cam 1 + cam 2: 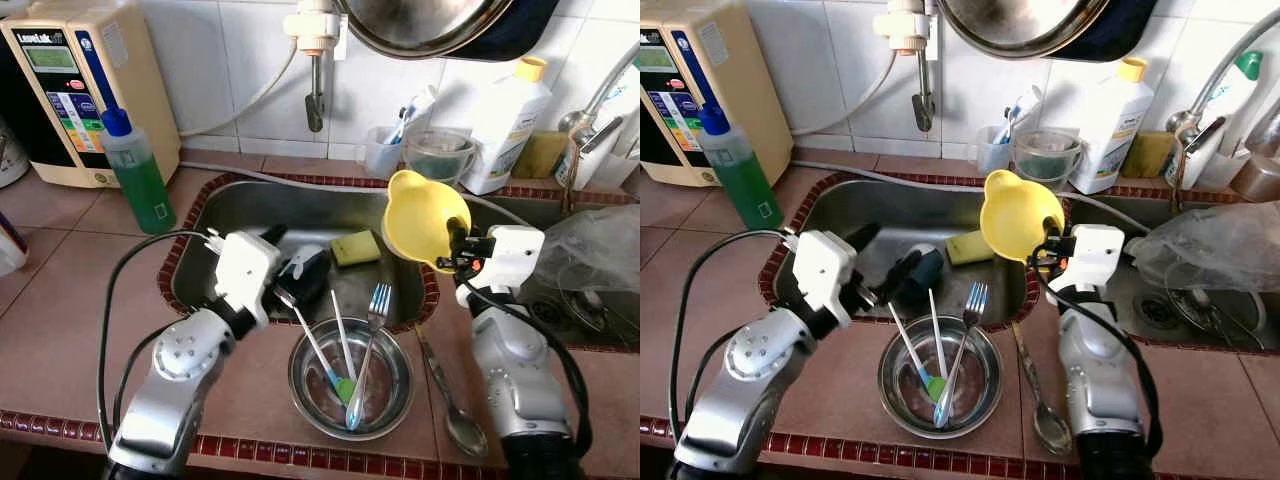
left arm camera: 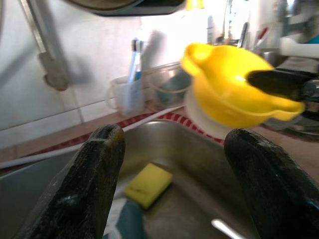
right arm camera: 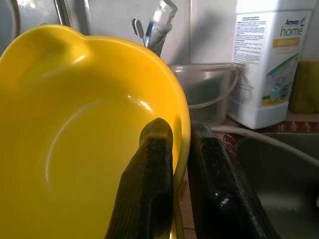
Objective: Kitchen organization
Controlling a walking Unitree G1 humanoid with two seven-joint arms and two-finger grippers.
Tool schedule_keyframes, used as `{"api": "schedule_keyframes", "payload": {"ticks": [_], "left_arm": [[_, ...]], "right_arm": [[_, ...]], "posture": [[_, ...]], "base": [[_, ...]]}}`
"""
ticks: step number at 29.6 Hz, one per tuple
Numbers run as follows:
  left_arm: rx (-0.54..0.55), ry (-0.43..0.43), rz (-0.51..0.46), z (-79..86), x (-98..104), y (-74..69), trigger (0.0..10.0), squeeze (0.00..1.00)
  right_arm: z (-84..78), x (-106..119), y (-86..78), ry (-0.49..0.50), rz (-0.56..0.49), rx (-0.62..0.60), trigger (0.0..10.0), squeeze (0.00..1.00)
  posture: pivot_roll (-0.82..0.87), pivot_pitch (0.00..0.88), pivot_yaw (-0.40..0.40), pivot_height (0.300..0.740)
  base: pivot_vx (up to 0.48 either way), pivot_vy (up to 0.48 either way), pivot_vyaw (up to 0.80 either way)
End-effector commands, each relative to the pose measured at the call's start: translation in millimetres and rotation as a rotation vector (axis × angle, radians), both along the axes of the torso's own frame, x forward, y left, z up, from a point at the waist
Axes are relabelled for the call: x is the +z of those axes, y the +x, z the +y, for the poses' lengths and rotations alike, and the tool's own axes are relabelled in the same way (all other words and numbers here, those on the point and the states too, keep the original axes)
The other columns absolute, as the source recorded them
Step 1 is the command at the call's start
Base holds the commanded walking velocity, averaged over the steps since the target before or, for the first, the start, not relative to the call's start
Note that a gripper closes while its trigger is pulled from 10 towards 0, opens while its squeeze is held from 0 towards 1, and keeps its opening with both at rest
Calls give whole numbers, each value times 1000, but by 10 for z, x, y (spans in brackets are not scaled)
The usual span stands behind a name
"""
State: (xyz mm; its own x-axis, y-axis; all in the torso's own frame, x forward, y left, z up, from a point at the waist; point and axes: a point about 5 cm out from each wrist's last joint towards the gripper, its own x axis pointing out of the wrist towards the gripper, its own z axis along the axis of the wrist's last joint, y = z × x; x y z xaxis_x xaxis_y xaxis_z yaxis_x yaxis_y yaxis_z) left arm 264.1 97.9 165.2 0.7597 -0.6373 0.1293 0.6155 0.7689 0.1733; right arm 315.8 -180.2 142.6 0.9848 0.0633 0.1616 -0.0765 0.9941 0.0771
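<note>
Gripping the yellow bowl (image 1: pixel 425 218) by its rim at frame center-right, right gripper (image 1: pixel 455 250) pinched tight above the sink (image 1: pixel 250 205). Left gripper (image 1: pixel 890 272) gapes empty at center-left. Steel bowl (image 1: pixel 395 400) below holds a fork (image 1: pixel 372 330) and 2 utensils; sponge (image 1: pixel 355 247) lies between.

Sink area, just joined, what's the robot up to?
The right gripper holds a yellow bowl by its rim, jaws pinched on the wall, lifted over the sink's right edge. The left gripper hovers open over the sink, near a dark item and a yellow sponge. On the counter in front, a steel bowl holds a fork and other utensils; a spoon lies beside it.
</note>
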Motion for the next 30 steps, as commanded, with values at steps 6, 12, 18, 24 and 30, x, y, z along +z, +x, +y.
{"api": "schedule_keyframes", "payload": {"ticks": [6,12,18,24,30], "left_arm": [[-80,7,22,-128,2,-213,10000,0],[-122,7,45,-200,5,-371,10000,0],[-128,4,56,-201,22,-409,10000,0],[-145,7,57,-233,65,-475,10000,0],[-136,6,58,-230,82,-483,10000,0]], "right_arm": [[8,42,55,-1,13,75,10000,0],[41,37,103,-1,38,143,10000,0],[97,43,159,12,58,200,10000,0],[220,88,251,-9,73,330,10000,0],[310,128,272,-27,78,438,10000,0]], "posture": [[-82,127,6,740],[-72,164,8,740],[-66,181,10,740],[-54,199,5,740],[-47,206,-2,740]], "base": [[0,0,0],[0,0,0],[0,0,0],[0,0,0],[0,0,0]]}}
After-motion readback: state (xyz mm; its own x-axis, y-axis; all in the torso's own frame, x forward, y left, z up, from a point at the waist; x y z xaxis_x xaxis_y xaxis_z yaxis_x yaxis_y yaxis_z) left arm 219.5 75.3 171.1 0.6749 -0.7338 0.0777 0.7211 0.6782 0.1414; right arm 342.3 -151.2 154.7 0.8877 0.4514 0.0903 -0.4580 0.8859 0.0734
